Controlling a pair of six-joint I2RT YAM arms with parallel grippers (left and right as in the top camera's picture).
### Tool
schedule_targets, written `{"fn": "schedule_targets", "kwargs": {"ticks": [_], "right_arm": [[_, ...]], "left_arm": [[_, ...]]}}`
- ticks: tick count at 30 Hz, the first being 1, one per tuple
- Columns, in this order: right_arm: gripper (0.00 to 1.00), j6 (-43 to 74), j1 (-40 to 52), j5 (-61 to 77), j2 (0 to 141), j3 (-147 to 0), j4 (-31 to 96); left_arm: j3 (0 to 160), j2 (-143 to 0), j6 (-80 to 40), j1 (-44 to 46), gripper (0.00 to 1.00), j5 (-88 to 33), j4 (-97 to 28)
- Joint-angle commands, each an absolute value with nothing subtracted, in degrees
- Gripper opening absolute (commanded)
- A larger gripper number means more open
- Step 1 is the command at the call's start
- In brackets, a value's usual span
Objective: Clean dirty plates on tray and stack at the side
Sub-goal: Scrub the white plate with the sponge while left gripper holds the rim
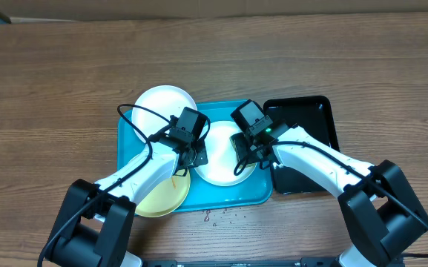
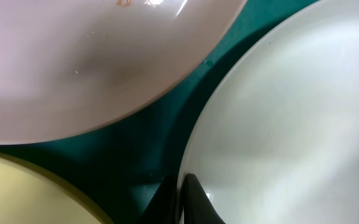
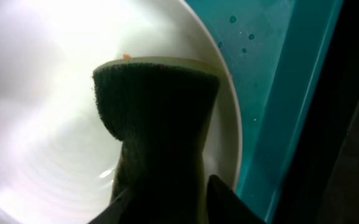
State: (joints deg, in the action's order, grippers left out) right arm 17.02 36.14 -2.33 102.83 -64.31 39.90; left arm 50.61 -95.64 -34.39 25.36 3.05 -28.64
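The white plate (image 1: 225,157) lies central in the tray (image 1: 232,195); left gripper (image 2: 181,193) is closed, seemingly pinching its left rim; right gripper (image 3: 167,202) grips a sponge (image 3: 157,106) pressed on the plate's right half.

The tray (image 1: 232,194) sits mid-counter (image 1: 50,67), a smaller tray (image 1: 306,111) just beside it on the right; the middle plate (image 1: 217,163) lies in the tray; the far plate (image 1: 162,100) overhangs its far-left corner; the near plate (image 1: 162,199) overhangs its near-left rim; a sponge (image 3: 157,106) sits over the middle plate's right side.
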Motion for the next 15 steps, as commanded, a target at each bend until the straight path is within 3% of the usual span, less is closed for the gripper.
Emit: {"fn": "schedule_targets", "kwargs": {"ticks": [1, 4, 7, 10, 15], "right_arm": [[0.24, 17.9, 36.5, -3.4, 102.9, -63.7, 38.6], [0.22, 17.9, 36.5, -3.4, 102.8, -64.4, 38.7], [0.39, 17.9, 36.5, -3.4, 102.7, -67.5, 41.9], [0.46, 17.9, 36.5, -3.4, 102.7, -70.1, 44.8], [0.45, 20.8, 36.5, -3.4, 102.7, -69.6, 45.4]], "left_arm": [[50.7, -96.1, -35.2, 25.1, 0.04, 3.7, -28.9], [50.7, -96.1, -35.2, 25.1, 0.04, 3.4, -28.9], [50.7, -96.1, -35.2, 25.1, 0.04, 3.4, -28.9], [50.7, -96.1, -35.1, 25.1, 0.04, 3.4, -28.9], [50.7, -96.1, -35.1, 25.1, 0.04, 3.4, -28.9]]}}
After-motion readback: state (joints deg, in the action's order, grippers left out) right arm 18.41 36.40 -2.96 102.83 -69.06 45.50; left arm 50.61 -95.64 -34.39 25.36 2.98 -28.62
